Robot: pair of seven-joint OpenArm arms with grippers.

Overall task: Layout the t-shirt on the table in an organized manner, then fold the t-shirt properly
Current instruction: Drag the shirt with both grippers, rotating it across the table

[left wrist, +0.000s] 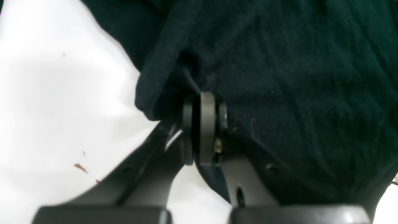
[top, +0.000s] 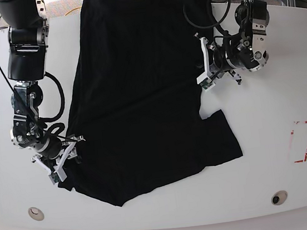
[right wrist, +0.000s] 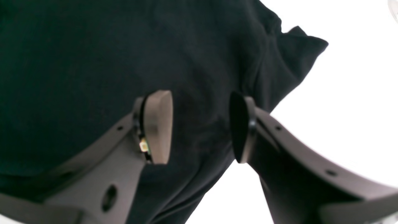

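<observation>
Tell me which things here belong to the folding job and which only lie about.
Job: plain black cloth t-shirt; large white smooth table; left gripper; right gripper.
Lying about: red tape rectangle; dark cables.

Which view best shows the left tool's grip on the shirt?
Left wrist: the left tool sits shut on a fold at the t-shirt edge, seen close up. Base shows it small at the shirt's side; the grip itself is unreadable. Right wrist doesn't show it.

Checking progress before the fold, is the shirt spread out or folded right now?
Mostly spread: the shirt lies open on the table, but wrinkled, with one sleeve sticking out. No fold made yet.
</observation>
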